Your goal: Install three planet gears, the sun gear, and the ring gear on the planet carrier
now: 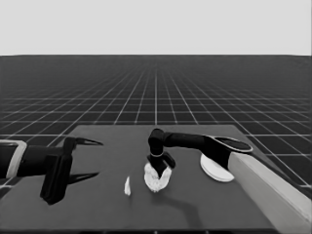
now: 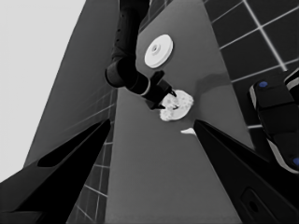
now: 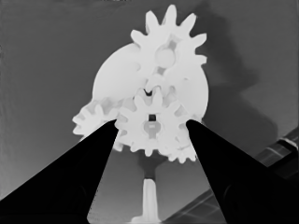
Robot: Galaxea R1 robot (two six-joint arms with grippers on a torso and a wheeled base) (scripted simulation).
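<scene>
- Two fingers of the right gripper [image 3: 150,128] are clasping a gear [image 3: 150,125] over the smaller round part [image 1: 157,177], mid-table; other gears [image 3: 167,45] are sitting on it
- Larger round part [image 1: 216,169] is lying at the right
- Left gripper [image 1: 84,158] is waiting released at the left; thin white piece [image 1: 127,186] nearby

We see toothed gears [image 3: 150,125] crowded on the smaller round part [image 3: 117,77] mid-table. The larger round part [image 1: 214,169] lies flat to its right.
</scene>
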